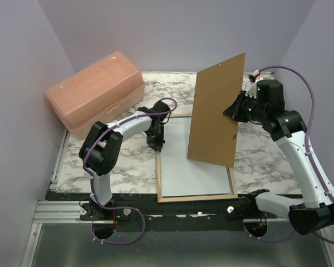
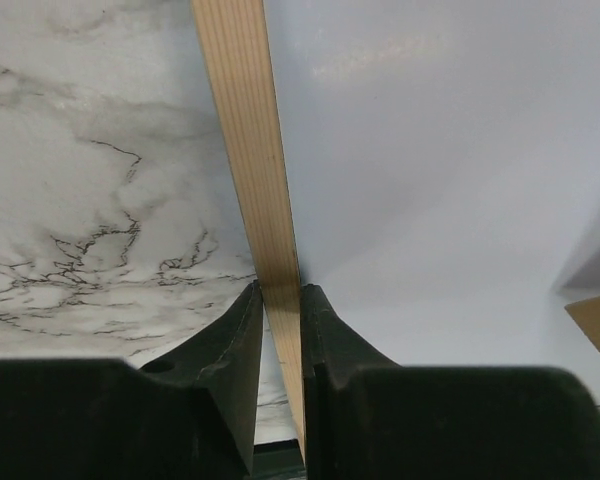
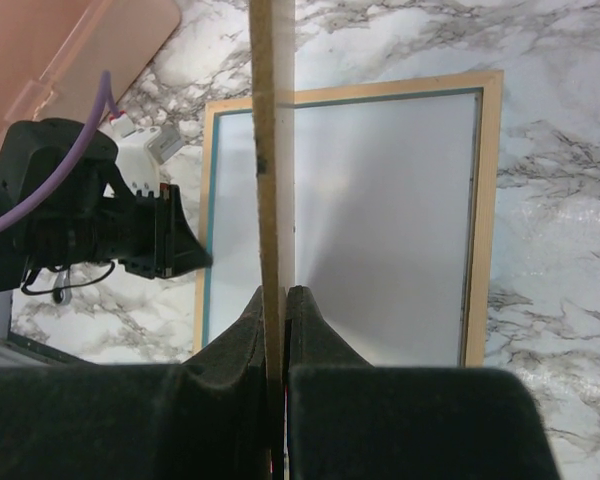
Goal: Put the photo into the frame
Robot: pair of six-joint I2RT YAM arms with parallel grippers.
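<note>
The frame (image 1: 195,197) lies on the marble table with its pale wood reverse up. A white sheet (image 1: 183,172) fills it and looks like the photo's white reverse; no printed side shows. My left gripper (image 1: 157,147) is shut on the frame's left rail (image 2: 250,150), one finger on each side (image 2: 280,292). My right gripper (image 1: 229,111) is shut on the right edge of a brown backing board (image 1: 214,111). The board stands tilted on edge over the frame's right half. In the right wrist view the board's thin edge (image 3: 265,150) runs up from the gripper (image 3: 283,295) above the white sheet (image 3: 380,220).
A translucent pink lidded box (image 1: 94,92) sits at the back left of the table. The black table edge rail (image 1: 133,200) runs just in front of the frame. Purple walls close in the back and sides. A corner of the board (image 2: 595,325) shows in the left wrist view.
</note>
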